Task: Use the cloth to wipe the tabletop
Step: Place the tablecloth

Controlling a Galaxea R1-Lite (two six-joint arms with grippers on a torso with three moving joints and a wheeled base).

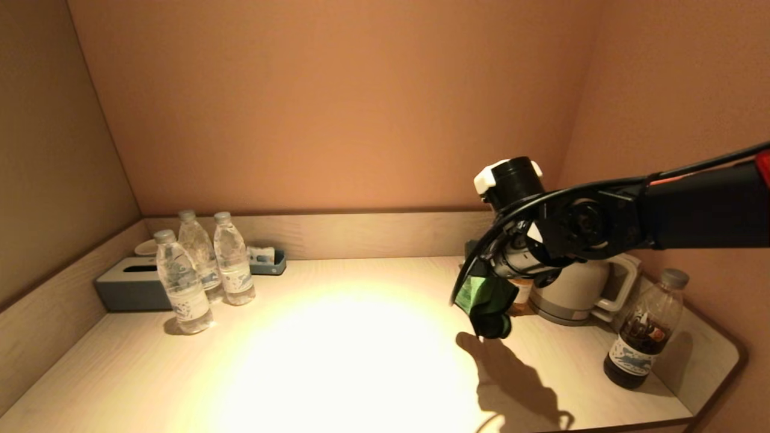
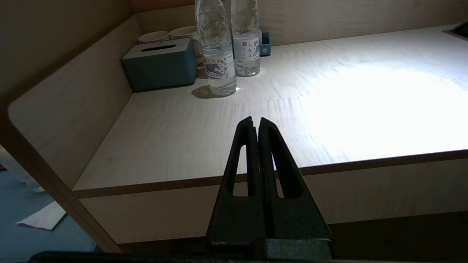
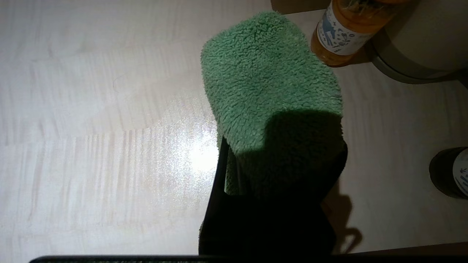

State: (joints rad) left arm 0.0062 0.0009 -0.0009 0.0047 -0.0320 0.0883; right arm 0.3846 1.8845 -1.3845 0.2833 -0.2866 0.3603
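My right gripper points down over the right part of the pale wooden tabletop. It is shut on a fluffy green cloth, which hangs a little above the surface. In the right wrist view the cloth covers the gripper and hides its fingertips. My left gripper is shut and empty. It is parked in front of the table's front edge and is out of the head view.
Three water bottles and a grey tissue box stand at the back left. A white kettle, a small orange bottle and a dark drink bottle stand at the right. Walls enclose the back and sides.
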